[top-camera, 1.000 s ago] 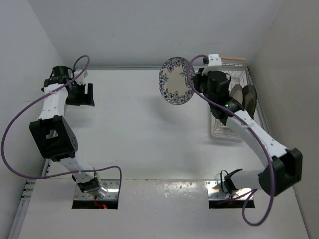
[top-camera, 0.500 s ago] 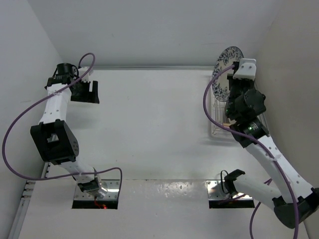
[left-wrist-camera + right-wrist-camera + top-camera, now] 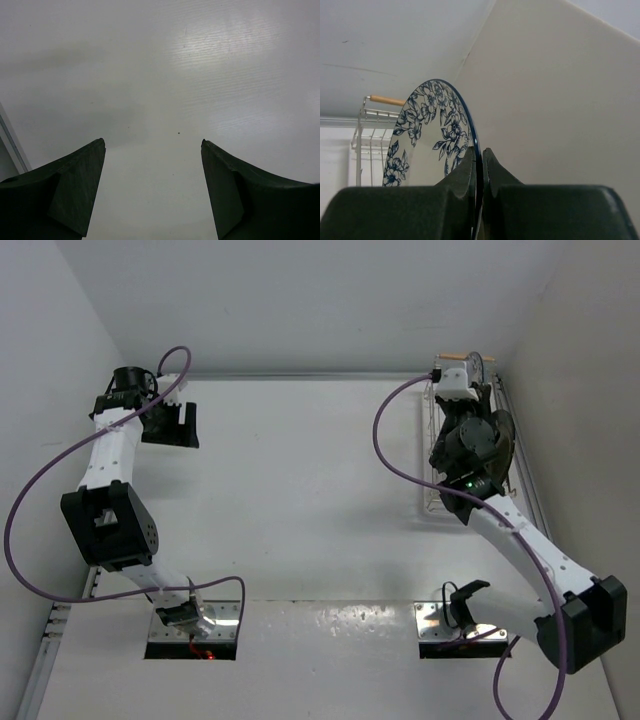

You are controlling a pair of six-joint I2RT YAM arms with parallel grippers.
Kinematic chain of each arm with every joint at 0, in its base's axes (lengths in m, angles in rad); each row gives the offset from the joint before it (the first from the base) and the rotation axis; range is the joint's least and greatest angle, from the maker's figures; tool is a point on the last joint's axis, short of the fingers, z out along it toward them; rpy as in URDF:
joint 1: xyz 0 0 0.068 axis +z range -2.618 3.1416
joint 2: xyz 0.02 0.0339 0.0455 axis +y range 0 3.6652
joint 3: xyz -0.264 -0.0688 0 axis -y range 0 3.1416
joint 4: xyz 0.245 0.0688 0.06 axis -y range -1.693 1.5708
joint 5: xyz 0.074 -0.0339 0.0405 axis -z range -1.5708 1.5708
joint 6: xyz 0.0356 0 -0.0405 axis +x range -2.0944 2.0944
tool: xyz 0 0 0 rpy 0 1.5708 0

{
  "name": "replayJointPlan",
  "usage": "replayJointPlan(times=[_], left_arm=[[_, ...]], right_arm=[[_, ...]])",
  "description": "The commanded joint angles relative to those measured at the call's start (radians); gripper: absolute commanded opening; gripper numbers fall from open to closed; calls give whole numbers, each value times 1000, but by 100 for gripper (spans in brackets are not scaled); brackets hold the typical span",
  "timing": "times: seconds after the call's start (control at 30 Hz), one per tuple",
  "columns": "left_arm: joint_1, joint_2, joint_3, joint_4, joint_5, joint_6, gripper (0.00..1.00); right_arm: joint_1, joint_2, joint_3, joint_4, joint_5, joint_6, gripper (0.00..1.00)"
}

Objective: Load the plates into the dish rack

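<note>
Blue floral plate (image 3: pixel 432 125): I see it standing on edge between the right jaws, its rim running up from between them and its patterned face turned to their left.
Right gripper (image 3: pixel 478 155): the jaws are pressed together on the plate's rim, one finger on each face.
Plate from above: only a sliver of its blue rim (image 3: pixel 474 367) shows past the wrist, over the far end of the rack.
Dish rack (image 3: pixel 362 131): white wire, beyond the right jaws and to their left in the wrist view. From above its near end (image 3: pixel 432 502) shows under the right arm.
Wooden handle (image 3: pixel 386 100): it lies across the rack's far end, beyond the held plate and left of the jaws. From above it is just beside the plate's rim (image 3: pixel 452 357).
Second plate (image 3: pixel 503 435): a dark rim stands on edge in the rack, close beside the right arm. I cannot tell its pattern.
Wall (image 3: pixel 560 100): plain, filling the view to the right of the right jaws.
Left gripper (image 3: pixel 152 192): the jaws stand wide apart with nothing between them.
Table (image 3: pixel 200 75): bare white surface in front of the left jaws. From above I see the left gripper (image 3: pixel 172 426) at the far left, well apart from the rack.
</note>
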Motion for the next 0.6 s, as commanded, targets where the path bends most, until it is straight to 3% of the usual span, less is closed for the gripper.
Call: replayJointPlan(times=[0.0, 0.57], left_arm=[[-6, -45, 23, 5, 19, 11, 82], [3, -45, 14, 5, 9, 21, 82]], right_arm=[[-9, -8, 52, 211, -43, -53, 0], [-32, 64, -109, 30, -55, 103, 0]])
